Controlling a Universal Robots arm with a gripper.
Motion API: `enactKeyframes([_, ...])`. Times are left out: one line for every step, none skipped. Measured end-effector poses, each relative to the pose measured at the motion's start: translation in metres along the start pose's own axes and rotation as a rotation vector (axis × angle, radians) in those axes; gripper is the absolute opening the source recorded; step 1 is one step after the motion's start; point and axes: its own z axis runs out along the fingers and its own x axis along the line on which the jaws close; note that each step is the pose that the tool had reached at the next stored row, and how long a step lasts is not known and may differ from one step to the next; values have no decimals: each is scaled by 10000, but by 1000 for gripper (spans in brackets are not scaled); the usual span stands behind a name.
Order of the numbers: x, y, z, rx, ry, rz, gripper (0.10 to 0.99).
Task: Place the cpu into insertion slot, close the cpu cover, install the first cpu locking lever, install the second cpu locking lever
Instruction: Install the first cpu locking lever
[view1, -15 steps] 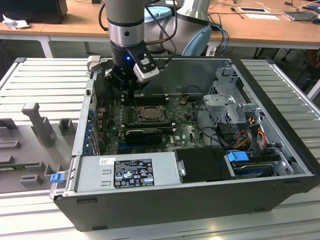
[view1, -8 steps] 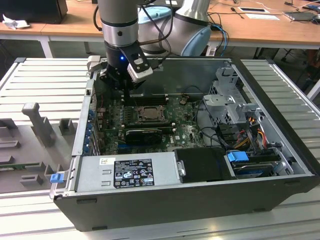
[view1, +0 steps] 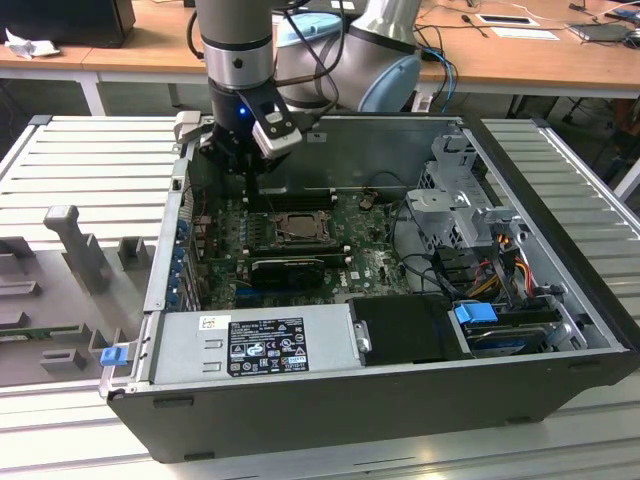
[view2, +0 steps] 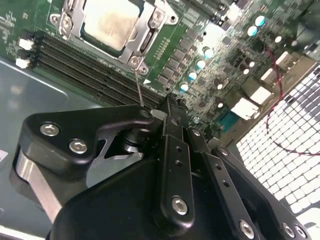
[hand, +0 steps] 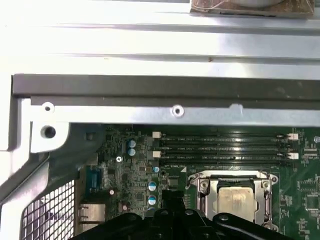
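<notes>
Computer case (view1: 330, 410) interior: gripper (view2: 172, 102), fingers drawn together, hangs near the case wall; locking lever (view2: 138, 85) runs from the seated cpu (view2: 111, 22) straight toward it.

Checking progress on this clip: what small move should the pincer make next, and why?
Probably press the lever down flat: the cpu already lies under the closed cover, while the thin lever juts from the cover's corner up to the pincer tip.

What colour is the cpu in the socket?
Pale beige-silver; the cpu shows best in the second wrist view.
</notes>
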Motion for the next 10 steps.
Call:
enactKeyframes([0,5,1,0,0,-1,106])
enactKeyframes([0,10,3,0,0,-1,106])
enactKeyframes([0,20,5,0,0,-2,106])
enactKeyframes([0,31,7,-1,0,-2,106])
enactKeyframes([0,50,9,-1,-1,-1,106])
enactKeyframes([0,64,9,0,0,-1,106])
enactKeyframes([-1,77,10,0,-1,0,106])
enactKeyframes([-6,88,11,1,0,0,106])
enactKeyframes([-25,97,12,0,1,-3,106])
enactKeyframes([-35,100,12,0,1,-1,106])
